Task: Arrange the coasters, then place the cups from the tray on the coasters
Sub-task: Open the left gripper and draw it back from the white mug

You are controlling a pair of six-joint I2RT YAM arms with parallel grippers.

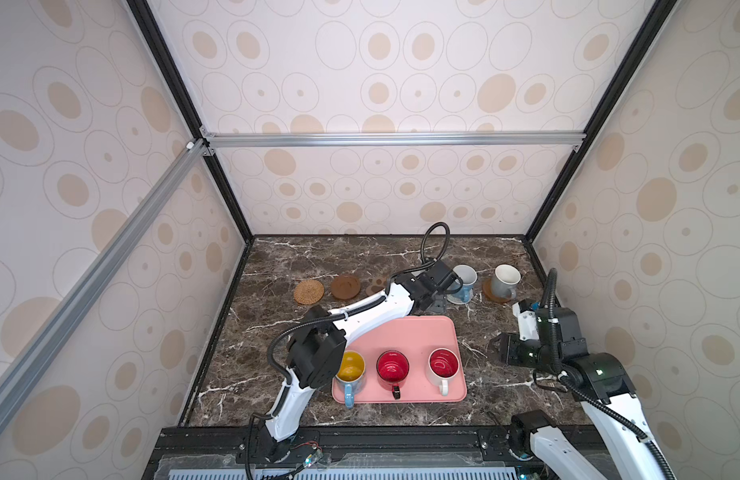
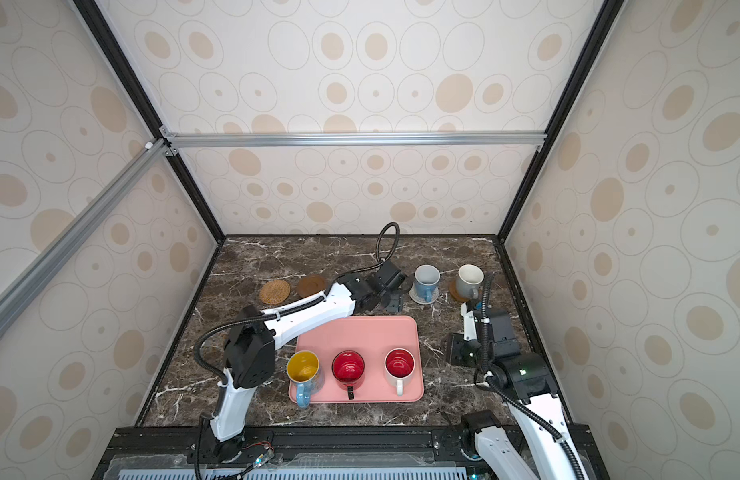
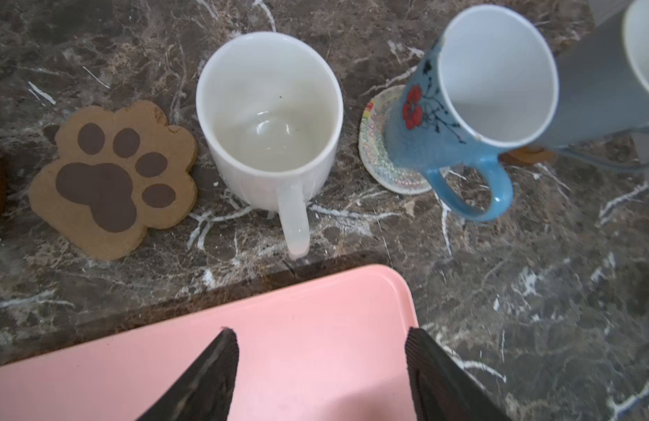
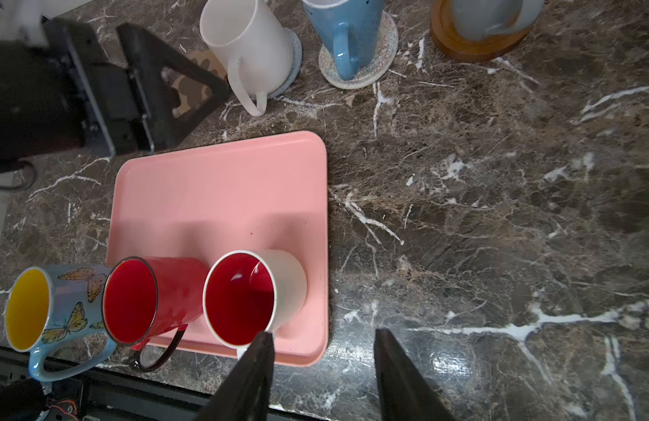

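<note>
Standing on the tray (image 1: 409, 336): we count three cups in a row along its near edge, handles toward that edge. The blue cup with yellow inside (image 1: 350, 370) is at the left corner, the red cup (image 1: 393, 368) in the middle, and the white cup with red inside (image 1: 443, 365) on the right.
Left pincer (image 3: 321, 331): at the tray's far right corner, jaws wide apart and gripping nothing.
White cup (image 3: 270, 120): upright on the blue-grey coaster (image 4: 295, 62) just beyond the tray's far edge, its handle pointing back at the tray. The left arm hides it from us in both top views.
Light blue cup (image 1: 463, 280): upright on the cream coaster (image 3: 372, 145), beyond the tray's far right corner.
Grey-white cup (image 1: 505, 280): on a wooden coaster (image 4: 450, 43), farther to the right of that corner.
Bare coasters: the paw coaster (image 3: 111, 178), the brown disc (image 1: 345, 286) and the rattan coaster (image 1: 309, 291) lie in a line beyond the tray's far left corner.
Right pincer (image 4: 323, 333): high over the counter (image 4: 498, 218) just right of the tray, jaws apart with nothing between them.
</note>
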